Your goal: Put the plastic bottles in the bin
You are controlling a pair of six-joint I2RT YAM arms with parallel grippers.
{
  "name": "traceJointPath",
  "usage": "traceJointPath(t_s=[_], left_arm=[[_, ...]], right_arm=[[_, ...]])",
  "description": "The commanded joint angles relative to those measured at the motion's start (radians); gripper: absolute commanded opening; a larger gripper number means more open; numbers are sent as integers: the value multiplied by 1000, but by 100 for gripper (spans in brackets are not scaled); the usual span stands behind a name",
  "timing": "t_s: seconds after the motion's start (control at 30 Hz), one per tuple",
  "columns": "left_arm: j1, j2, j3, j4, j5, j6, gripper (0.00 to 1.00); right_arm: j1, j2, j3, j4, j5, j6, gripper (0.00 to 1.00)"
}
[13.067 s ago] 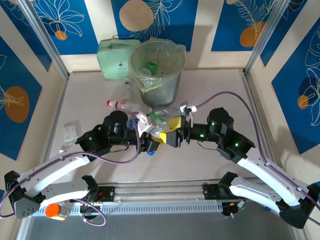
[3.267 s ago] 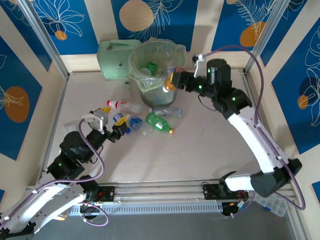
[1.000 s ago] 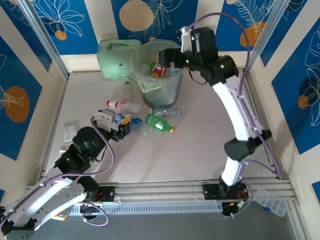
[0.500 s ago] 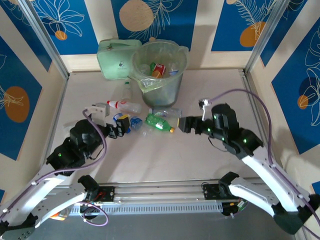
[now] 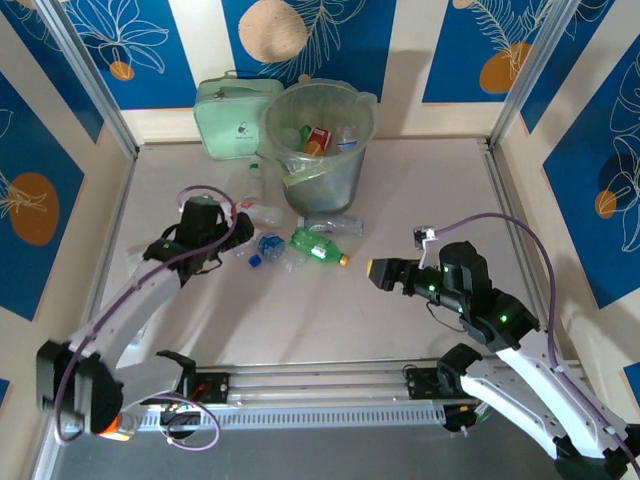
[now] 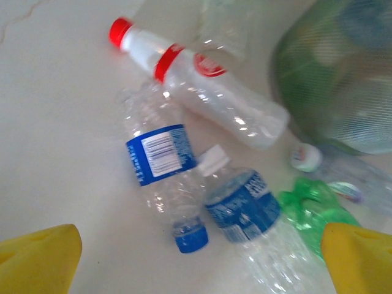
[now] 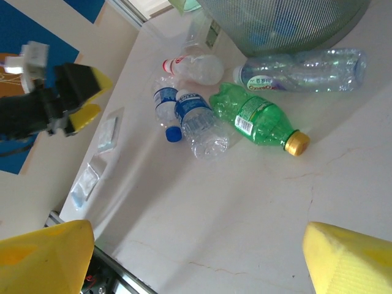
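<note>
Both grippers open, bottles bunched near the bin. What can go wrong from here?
1. The left gripper hangs open over two blue-label bottles lying against each other. Closing may catch both, or squirt one sideways into the red-cap bottle.
2. The clear bottle lies close by the foot of the bin. The right gripper may bump the bin when reaching for it.
</note>
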Motion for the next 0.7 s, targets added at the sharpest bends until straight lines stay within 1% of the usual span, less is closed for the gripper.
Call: traceJointPath(t_s=[0.0,0.07,0.17,0.23,0.43,0.5,0.67], left_arm=[[34,142,95,-43,-56,-103,100],[40,251,156,-94,-101,-136,99],[49,390,232,-136,-145,-131,98],[60,446,241,-103,-150,-112,98],[102,556,233,-14,-79,-133,92],[106,582,231,-1,-76,-142,89],[120,627,225,44,-21,-142,84]], right_arm=[[3,-52,-24,-2,-28,34,88],[3,-81,-28,-18,-28,32,88],[3,-120,-26,-49,-31,29,88],[3,-140,-26,-68,-33,27,88],[1,-178,-40,-99,-29,21,89],[0,-180,-42,-103,-25,18,89],[-2,-175,-50,-91,-33,15,89]])
